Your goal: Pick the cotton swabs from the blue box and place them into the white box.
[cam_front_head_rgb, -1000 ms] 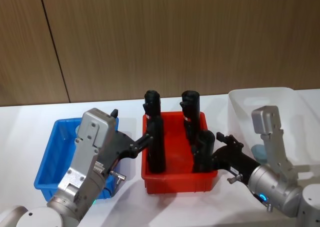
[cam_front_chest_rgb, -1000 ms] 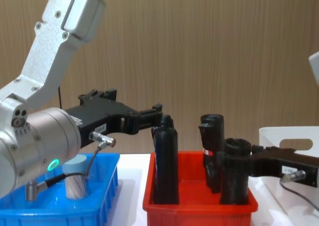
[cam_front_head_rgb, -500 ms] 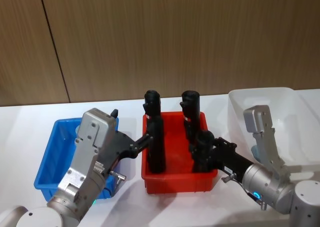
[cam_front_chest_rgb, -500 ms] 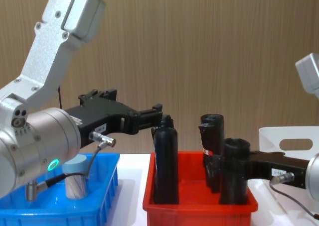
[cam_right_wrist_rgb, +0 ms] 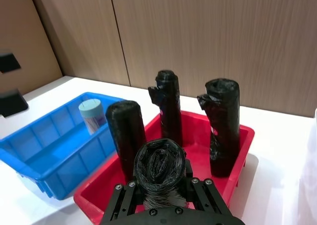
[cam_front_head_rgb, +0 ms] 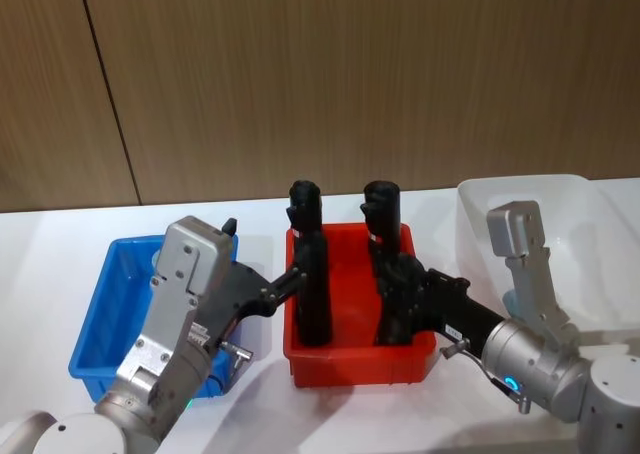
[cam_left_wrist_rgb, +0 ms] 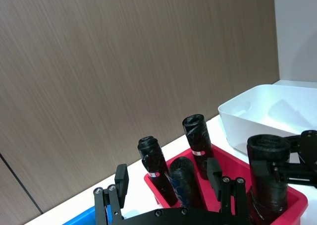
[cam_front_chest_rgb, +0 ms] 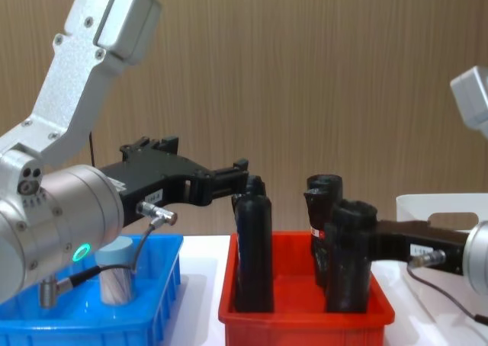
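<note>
Swabs (cam_front_chest_rgb: 117, 270) sit below left pincer (cam_front_chest_rgb: 240, 180) (blue box (cam_front_chest_rgb: 164, 281)).

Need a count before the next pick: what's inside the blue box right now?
One cotton swabs jar with a pale lid stands near the blue box's far end. The left gripper and its arm cover part of the box in the head and chest views, so more there cannot be ruled out.

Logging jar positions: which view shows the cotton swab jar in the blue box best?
The right wrist view: the cotton swab jar stands unobstructed in the blue box. The chest view shows it partly behind a cable.
</note>
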Tool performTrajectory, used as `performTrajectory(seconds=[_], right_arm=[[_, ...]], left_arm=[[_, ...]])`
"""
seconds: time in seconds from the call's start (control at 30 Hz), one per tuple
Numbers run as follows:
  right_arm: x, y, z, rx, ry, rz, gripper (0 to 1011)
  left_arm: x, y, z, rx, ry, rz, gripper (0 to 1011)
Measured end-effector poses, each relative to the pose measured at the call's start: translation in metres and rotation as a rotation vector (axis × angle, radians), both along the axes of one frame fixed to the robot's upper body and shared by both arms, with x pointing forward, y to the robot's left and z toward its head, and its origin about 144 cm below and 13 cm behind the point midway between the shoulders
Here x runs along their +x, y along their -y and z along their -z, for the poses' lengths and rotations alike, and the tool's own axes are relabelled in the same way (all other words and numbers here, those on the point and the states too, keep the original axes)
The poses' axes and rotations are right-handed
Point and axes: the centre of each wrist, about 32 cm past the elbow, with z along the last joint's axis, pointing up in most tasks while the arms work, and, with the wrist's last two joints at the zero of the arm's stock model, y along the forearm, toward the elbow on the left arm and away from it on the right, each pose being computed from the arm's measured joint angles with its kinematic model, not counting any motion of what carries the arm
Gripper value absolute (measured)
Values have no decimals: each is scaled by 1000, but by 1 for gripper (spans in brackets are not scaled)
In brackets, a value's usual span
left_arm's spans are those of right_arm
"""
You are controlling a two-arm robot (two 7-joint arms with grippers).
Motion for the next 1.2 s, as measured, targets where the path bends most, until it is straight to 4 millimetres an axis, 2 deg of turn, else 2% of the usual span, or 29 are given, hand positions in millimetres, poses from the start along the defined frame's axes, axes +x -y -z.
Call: performTrajectory(seconds=[0.23, 0.67, 0.97, 1.2], right_arm=[[-3, -1, -13, 12, 40, -1, 407], [-5, 8, -54, 14, 185, 49, 358], [2, 29, -82, -10, 271, 151, 358], [12, 48, -91, -42, 298, 237, 358]], left_arm=[[0, 0, 0, 0, 0, 0, 1004], [0, 0, 0, 0, 0, 0, 1004], [0, 0, 0, 0, 0, 0, 1004], [0, 0, 0, 0, 0, 0, 1004]])
